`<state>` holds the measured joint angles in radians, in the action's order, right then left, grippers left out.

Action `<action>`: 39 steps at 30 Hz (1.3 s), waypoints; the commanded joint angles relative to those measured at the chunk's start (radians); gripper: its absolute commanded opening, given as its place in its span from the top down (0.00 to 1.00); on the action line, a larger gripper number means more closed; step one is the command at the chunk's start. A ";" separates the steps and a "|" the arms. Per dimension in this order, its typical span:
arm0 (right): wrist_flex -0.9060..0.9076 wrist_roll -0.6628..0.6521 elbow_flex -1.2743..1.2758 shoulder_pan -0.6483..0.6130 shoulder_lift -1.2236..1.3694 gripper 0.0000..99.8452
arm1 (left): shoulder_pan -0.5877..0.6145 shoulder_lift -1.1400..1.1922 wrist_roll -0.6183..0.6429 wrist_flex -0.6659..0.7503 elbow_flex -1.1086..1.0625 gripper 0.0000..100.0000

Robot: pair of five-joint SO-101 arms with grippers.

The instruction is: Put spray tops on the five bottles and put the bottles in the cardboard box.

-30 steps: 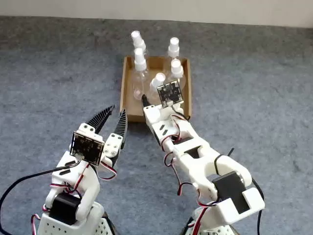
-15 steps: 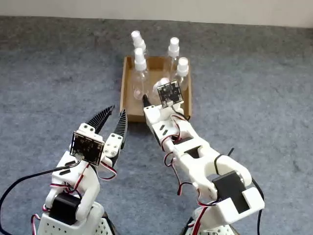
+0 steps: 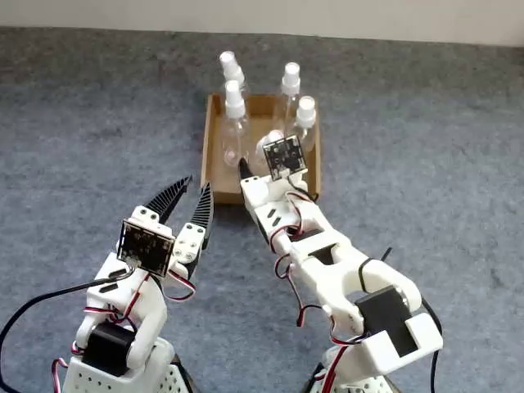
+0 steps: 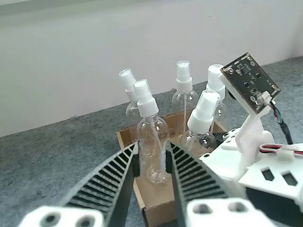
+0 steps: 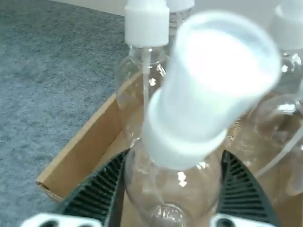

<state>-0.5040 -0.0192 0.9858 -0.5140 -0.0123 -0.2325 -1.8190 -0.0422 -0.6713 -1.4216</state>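
Our right gripper (image 5: 174, 161) is open around a bottle (image 5: 189, 109) with its spray top on, low inside the cardboard box (image 5: 80, 146). Just beyond it, four more topped bottles (image 4: 152, 142) stand in the box. We judge the grasp still remains. Our left gripper (image 3: 196, 185) hangs short of the box, fingers apart and holding nothing.

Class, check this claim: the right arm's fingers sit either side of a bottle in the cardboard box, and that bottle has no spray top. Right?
Wrong on the top: the bottle between the fingers of the right gripper has a white spray top, as the right wrist view shows.
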 commanded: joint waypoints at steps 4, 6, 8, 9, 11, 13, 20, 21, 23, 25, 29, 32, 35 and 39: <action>-0.008 -0.009 -0.038 -0.002 -0.013 0.69 | 0.013 -0.007 0.000 0.000 0.002 0.92; 0.025 -0.009 -0.039 -0.004 -0.013 0.66 | 0.013 -0.007 0.000 0.000 0.002 0.92; 0.051 -0.009 -0.061 -0.002 -0.013 0.66 | 0.013 -0.007 0.000 0.000 0.002 0.92; 0.059 -0.009 -0.071 -0.001 -0.013 0.66 | 0.013 -0.007 0.000 0.000 0.002 0.92; 0.061 -0.009 -0.085 -0.001 -0.013 0.66 | 0.013 -0.007 0.000 0.000 0.002 0.92; 0.061 -0.009 -0.090 -0.004 -0.013 0.66 | 0.013 -0.007 0.000 0.000 0.002 0.92; 0.061 -0.009 -0.088 -0.001 -0.074 0.66 | 0.013 -0.007 0.000 0.000 0.002 0.92; 0.062 -0.009 -0.087 -0.001 -0.102 0.66 | 0.013 -0.007 0.000 0.000 0.002 0.92; 0.101 -0.009 -0.084 -0.001 -0.157 0.66 | 0.013 -0.007 0.000 0.000 0.002 0.92; 0.186 -0.009 -0.084 -0.001 -0.206 0.66 | 0.013 -0.007 0.000 0.000 0.002 0.92; 0.285 -0.009 -0.088 -0.001 -0.297 0.66 | 0.013 -0.005 0.000 0.000 0.002 0.92; 0.358 -0.009 -0.090 -0.002 -0.374 0.66 | 0.013 -0.005 0.000 0.000 0.002 0.92; 0.440 -0.009 -0.140 -0.002 -0.458 0.66 | 0.013 -0.005 0.000 0.000 0.002 0.92; 0.613 -0.009 -0.243 0.001 -0.567 0.66 | 0.013 -0.005 0.000 0.000 0.002 0.92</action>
<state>0.0054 -0.0192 0.8600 -0.5125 -0.4710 -0.2325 -1.8190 -0.0422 -0.6713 -1.4216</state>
